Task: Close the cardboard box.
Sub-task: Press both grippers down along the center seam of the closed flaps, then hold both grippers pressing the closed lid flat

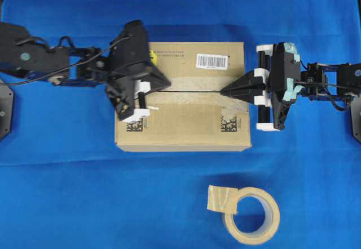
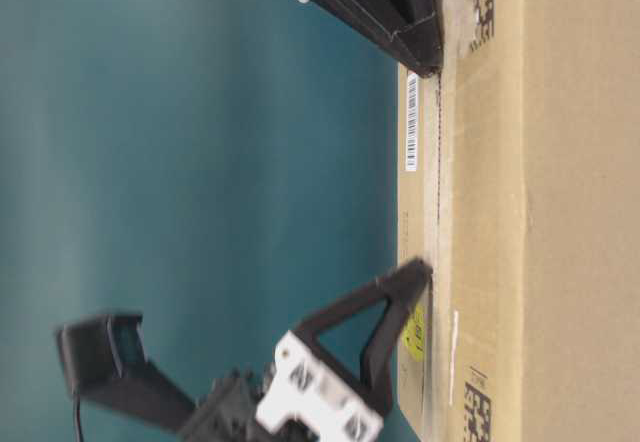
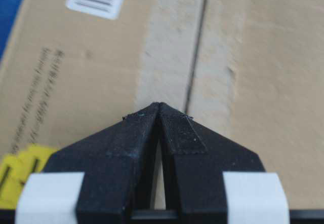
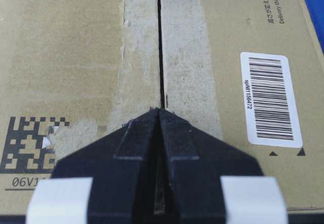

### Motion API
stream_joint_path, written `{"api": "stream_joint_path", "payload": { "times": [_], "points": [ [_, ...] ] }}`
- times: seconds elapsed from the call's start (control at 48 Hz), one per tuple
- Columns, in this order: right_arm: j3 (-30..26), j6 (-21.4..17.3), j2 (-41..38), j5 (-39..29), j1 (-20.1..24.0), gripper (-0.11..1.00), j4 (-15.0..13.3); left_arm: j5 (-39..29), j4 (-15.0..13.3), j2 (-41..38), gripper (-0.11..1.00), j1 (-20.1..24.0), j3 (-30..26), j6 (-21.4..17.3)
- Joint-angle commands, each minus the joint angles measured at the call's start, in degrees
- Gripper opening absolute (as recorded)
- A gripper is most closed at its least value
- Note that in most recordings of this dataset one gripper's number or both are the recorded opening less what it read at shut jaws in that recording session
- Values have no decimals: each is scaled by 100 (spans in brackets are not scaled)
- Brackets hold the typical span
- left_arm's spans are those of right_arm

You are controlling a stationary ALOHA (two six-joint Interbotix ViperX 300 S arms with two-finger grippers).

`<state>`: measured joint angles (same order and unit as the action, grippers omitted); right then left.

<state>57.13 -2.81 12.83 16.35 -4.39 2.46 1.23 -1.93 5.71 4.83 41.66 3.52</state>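
- Overhead view: the cardboard box point(image 1: 183, 97) sits mid-table, top flaps down, the seam point(image 1: 192, 90) running 9-to-3 o'clock. My left gripper point(image 1: 163, 85) is over the 9 o'clock end of that seam, my right gripper point(image 1: 225, 89) over the 3 o'clock end, tips pointing at each other. Both are equally near; the long axis of the seam lies straight between them. A tape roll point(image 1: 251, 215) lies at 5 o'clock, well apart.
- Table-level view (turned sideways): both sets of black tips meet the box top; the right gripper point(image 2: 428, 62) and left gripper point(image 2: 418, 267) look to be touching the flaps, pressing by my judgement.
- Left wrist view: my fingers point(image 3: 136, 133) are pinched together, holding nothing, the seam point(image 3: 195, 57) leading off at 12 o'clock, slightly right of the tips.
- Right wrist view: fingers point(image 4: 136, 133) slightly open, holding nothing, the seam point(image 4: 160, 41) dead ahead at 12 o'clock, the white barcode label point(image 4: 268, 100) at 3 o'clock.
- Judgement: flaps look nearly flush; any further press goes straight down along this seam.
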Motion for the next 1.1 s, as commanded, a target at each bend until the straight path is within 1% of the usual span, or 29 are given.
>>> {"api": "stream_joint_path", "payload": {
  "times": [0.0, 0.291, 0.437, 0.583, 0.749, 1.082],
  "points": [
    [-44, 9, 18, 53, -26, 0, 9, 510, 0, 308, 0, -70, 220, -9],
    [-35, 9, 18, 123, -26, 0, 9, 1863, -9, 791, 0, -97, 1169, -44],
    [-35, 0, 18, 149, -26, 0, 18, 2540, -9, 773, 0, -97, 1529, -44],
    [-44, 0, 18, 185, -26, 0, 26, 3006, -9, 712, 0, -105, 1802, -44],
    [-44, 0, 18, 185, -26, 0, 26, 3190, 0, 677, 0, -114, 1951, -44],
    [-35, 0, 18, 202, -26, 0, 18, 3199, -9, 492, 0, -114, 1986, -44]
  ]
}}
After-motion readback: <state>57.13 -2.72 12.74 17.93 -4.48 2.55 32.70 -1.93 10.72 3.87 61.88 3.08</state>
